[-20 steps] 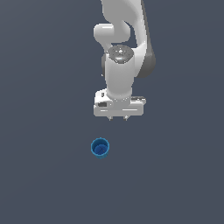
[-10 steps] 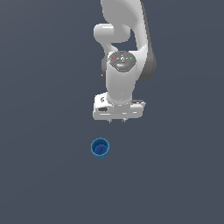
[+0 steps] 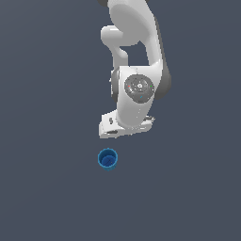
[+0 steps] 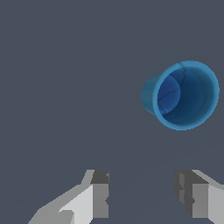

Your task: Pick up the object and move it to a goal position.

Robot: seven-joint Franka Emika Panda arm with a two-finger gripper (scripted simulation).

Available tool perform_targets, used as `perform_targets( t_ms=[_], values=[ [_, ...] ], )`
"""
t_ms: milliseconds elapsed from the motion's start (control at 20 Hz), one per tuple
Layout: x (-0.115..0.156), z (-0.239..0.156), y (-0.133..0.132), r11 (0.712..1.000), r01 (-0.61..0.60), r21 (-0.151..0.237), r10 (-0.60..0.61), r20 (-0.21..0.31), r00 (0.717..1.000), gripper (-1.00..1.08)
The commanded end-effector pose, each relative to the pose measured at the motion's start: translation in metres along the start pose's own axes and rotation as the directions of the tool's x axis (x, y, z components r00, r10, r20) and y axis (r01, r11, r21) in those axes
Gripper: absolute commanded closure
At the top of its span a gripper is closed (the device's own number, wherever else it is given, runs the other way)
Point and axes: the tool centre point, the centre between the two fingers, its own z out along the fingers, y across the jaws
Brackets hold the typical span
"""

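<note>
The blue cup (image 3: 108, 159) stands upright on the grey floor (image 3: 42, 141), its hollow showing. The gripper (image 4: 142, 199) hangs near the cup, not touching it, its jaws spread wide (empty gap between them in the wrist view).

Flat dark grey-blue floor (image 3: 47, 188), plain and matte, is filling both views.
One item is sitting directly on it: a small bright blue round cup (image 3: 108, 159) with a hollow inside. In the exterior view the cup is standing upright, mouth facing up, resting a little toward the exterior view's left of centre in the lower half. In the wrist view the same cup (image 4: 181, 95) is showing its open rim and darker blue inner wall, with bare floor (image 4: 65, 87) lying all around it. The surface is showing no marks, edges or seams.
</note>
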Motion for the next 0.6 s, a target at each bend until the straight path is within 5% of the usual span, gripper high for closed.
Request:
perform_targets(
  t_ms=[0, 550],
  values=[
    [0.004, 0.006, 0.004, 0.999, 0.047, -0.022, -0.046, 0.048, 0.998, -0.20],
    [0.021, 0.031, 0.017, 0.964, 0.252, -0.085, -0.223, 0.254, 0.941, -0.20]
  ],
)
